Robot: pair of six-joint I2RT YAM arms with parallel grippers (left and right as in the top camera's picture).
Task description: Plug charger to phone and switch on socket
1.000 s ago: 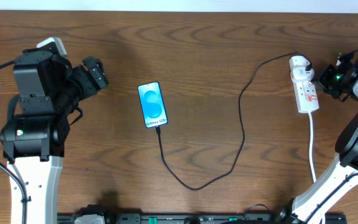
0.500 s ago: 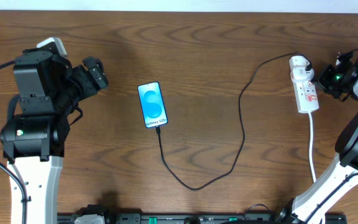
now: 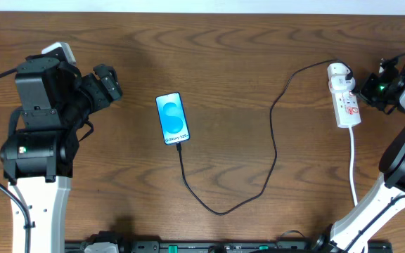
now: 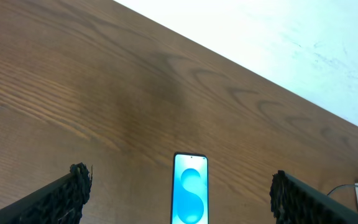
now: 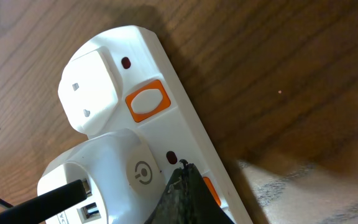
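The phone (image 3: 172,118) lies face up mid-table, its blue screen lit, and shows in the left wrist view as the phone (image 4: 190,190). The black charger (image 3: 273,151) runs from the phone's bottom edge in a loop to a white adapter (image 5: 114,171) on the socket (image 3: 344,98). My right gripper (image 3: 368,88) is shut beside the socket. In its wrist view the shut right gripper (image 5: 183,168) rests over the strip and partly covers one orange switch (image 5: 211,190). My left gripper (image 3: 108,84) hangs open left of the phone, holding nothing, with its fingers (image 4: 67,196) wide apart.
A second white plug (image 5: 89,87) sits on the socket (image 5: 185,134) next to another orange switch (image 5: 146,101). The socket's thick white cord (image 3: 354,165) trails toward the table's front edge. The table's far edge (image 4: 241,62) meets a white wall.
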